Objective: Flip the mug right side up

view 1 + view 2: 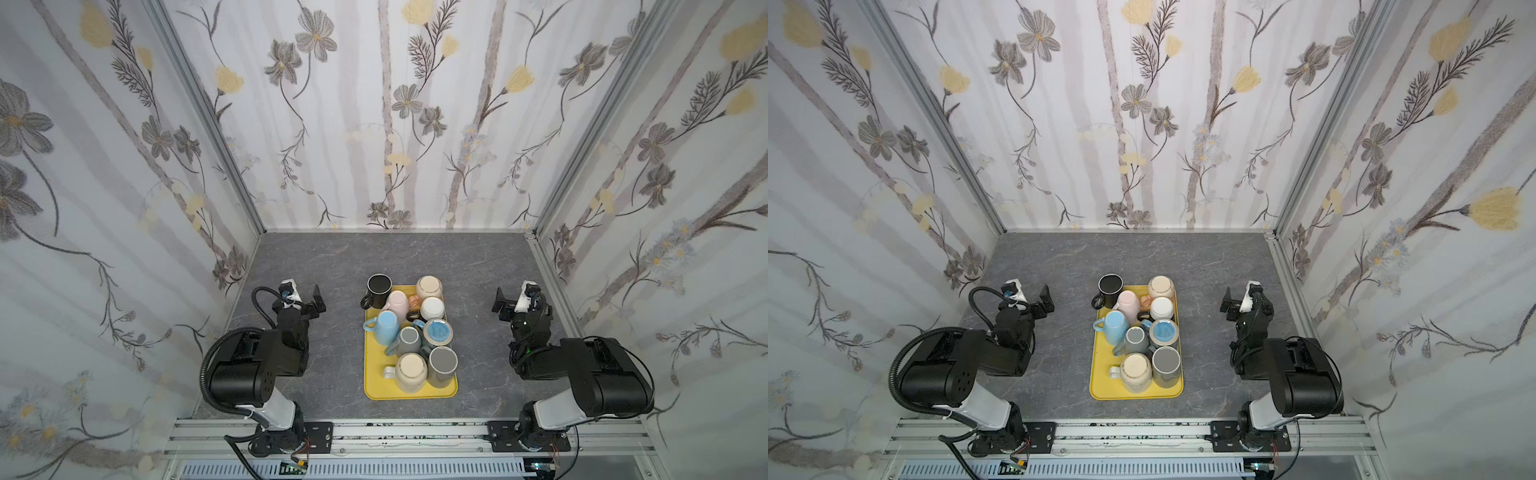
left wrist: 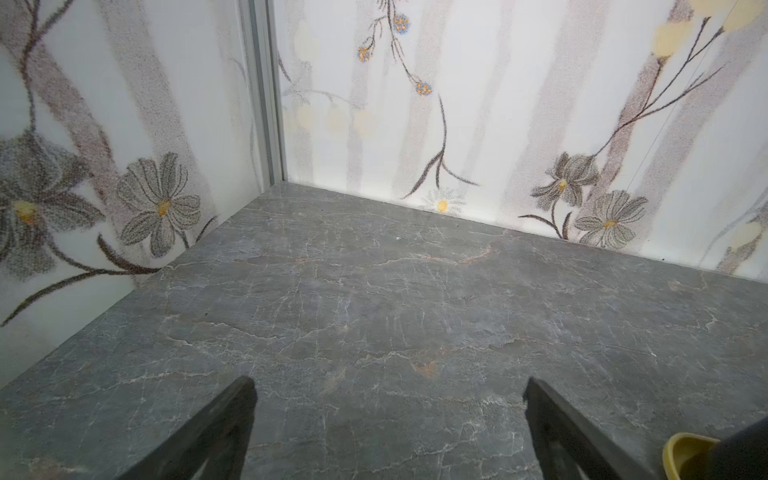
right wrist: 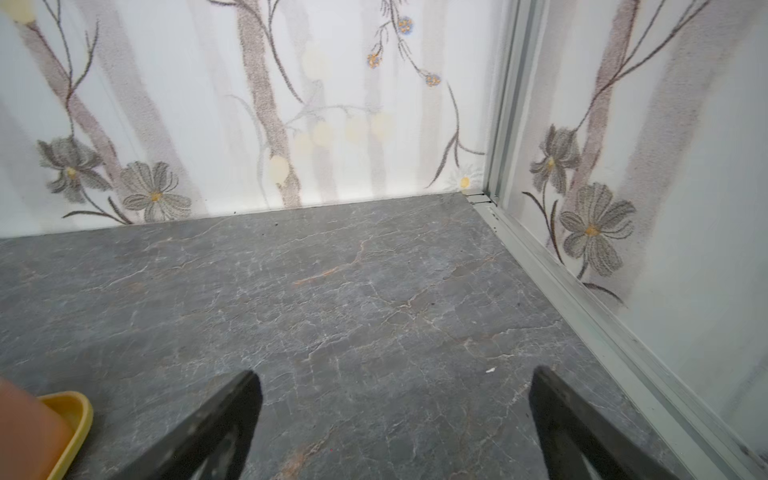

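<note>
Several mugs crowd a yellow tray at the table's middle. Most stand bottom up: cream, white, pink, light blue and a speckled cream one. A black mug stands mouth up at the tray's far left corner. A mug with a blue base is bottom up. My left gripper hangs open left of the tray, holding nothing. My right gripper hangs open to the right, also holding nothing.
Flowered walls close in the grey stone table on three sides. A metal rail runs along the right wall's foot. The tray's corner shows at the edge of each wrist view.
</note>
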Controlling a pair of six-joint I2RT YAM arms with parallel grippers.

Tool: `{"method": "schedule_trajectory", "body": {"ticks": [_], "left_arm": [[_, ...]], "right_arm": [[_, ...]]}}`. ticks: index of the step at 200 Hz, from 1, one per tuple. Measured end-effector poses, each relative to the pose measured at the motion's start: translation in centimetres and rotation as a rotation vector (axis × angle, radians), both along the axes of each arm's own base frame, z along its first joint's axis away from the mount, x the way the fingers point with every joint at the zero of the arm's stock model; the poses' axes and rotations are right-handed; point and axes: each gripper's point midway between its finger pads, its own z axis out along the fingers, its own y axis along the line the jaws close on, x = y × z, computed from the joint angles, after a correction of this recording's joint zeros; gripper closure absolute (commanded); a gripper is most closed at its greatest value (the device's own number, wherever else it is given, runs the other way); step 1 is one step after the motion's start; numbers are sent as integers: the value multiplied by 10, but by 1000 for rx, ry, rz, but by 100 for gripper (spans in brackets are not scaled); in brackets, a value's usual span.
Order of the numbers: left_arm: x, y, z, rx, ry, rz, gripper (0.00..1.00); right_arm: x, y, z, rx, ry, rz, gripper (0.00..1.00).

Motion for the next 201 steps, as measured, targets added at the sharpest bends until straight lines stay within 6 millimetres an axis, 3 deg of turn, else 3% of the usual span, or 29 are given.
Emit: {"method": "schedule_trajectory", "body": {"ticks": [201], "left_arm": [[0, -1, 0, 11, 1, -2, 0]], "right_arm": [[0, 4, -2, -7, 10, 25, 0]]}}
